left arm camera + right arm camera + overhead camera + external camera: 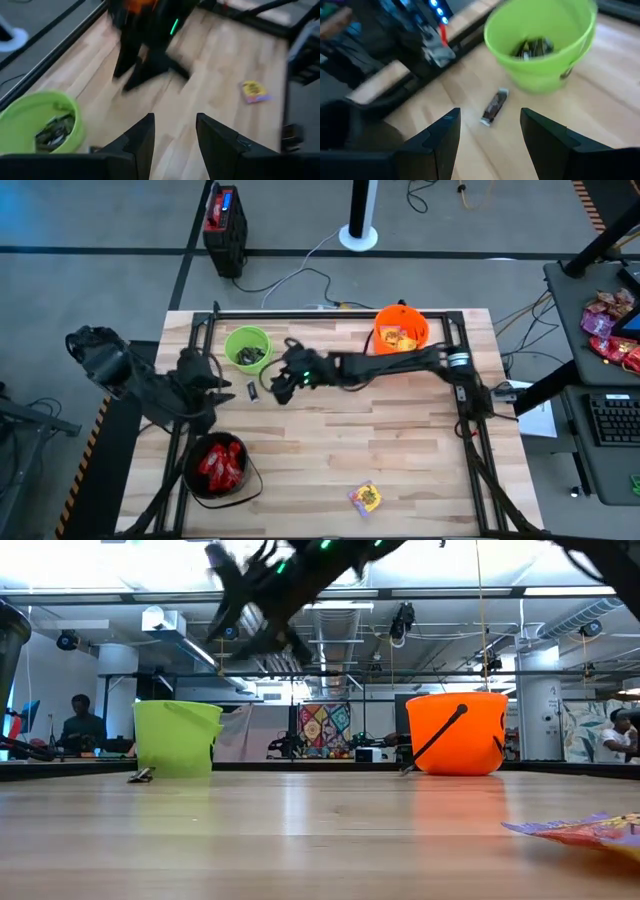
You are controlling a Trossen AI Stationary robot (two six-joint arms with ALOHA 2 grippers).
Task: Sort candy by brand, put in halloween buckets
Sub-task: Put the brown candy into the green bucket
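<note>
The jaws of both grippers stood apart and held nothing: the right gripper (281, 387) hung above the wooden table (400, 450), reaching across it toward the lime green bucket (247, 347), and the left gripper (222, 386) was high up at the left edge of the table, between the green bucket and the black bucket (218, 468). In the right wrist view the two dark fingers (443, 137) were spread with a dark candy bar on the wood in view between them, and in the left wrist view the fingers (144, 136) were spread the same way. The black bucket stood near the front left corner and was full of red candies (220, 462). The orange pumpkin bucket (401, 329) stood at the back of the table, right of the middle, with yellow and orange candies (399, 337) inside. The green bucket stood at the back left and held a few dark-wrapped candies (531, 46). One dark candy bar (494, 106) lay flat on the wood just beside the green bucket, not touching it and apart from the right gripper. One yellow candy packet (365, 497) lay alone near the front edge, well apart from all buckets.
</note>
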